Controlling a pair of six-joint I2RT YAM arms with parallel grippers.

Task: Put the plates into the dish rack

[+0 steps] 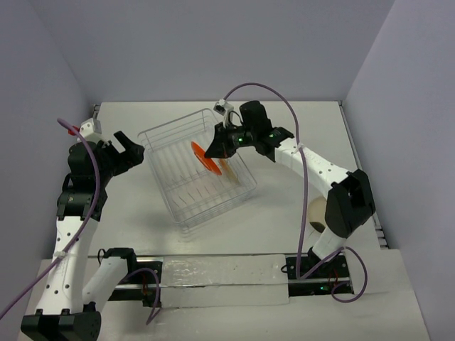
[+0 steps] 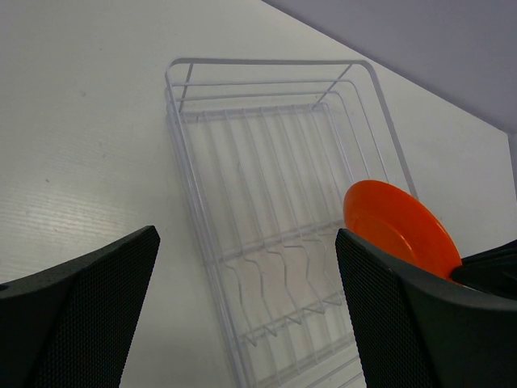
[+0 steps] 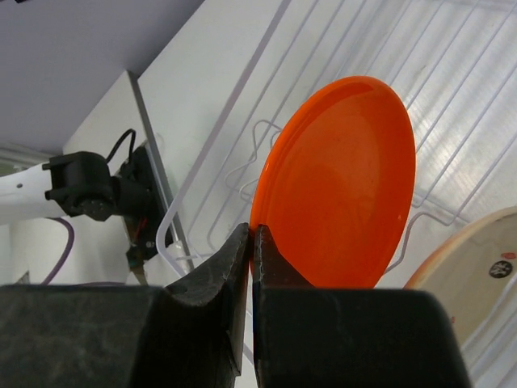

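Glossy orange-red round plate (image 3: 339, 186) held edge-on inside the outline of the silvery-white wire dish rack (image 1: 176, 122).
The right gripper (image 3: 252, 238) is clamped on the plate's rim, holding it upright so it can drop between the slot wires, just beside a speckled beige plate (image 3: 477, 259) leaning inside the rack. The left gripper (image 1: 124, 145) hovers beside the rack, fingers wide apart and empty, out of the way.

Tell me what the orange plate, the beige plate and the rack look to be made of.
Orange plate: probably plastic or melamine, glossy, going by the thin rim, even colour and soft highlights.
Beige plate: dull cream surface with a browner edge, maybe fibre plastic or stoneware; the look leaves it open.
Rack: thin metal wire, silvery-white, likely coated or plated, going by the bent rods with a slight sheen.
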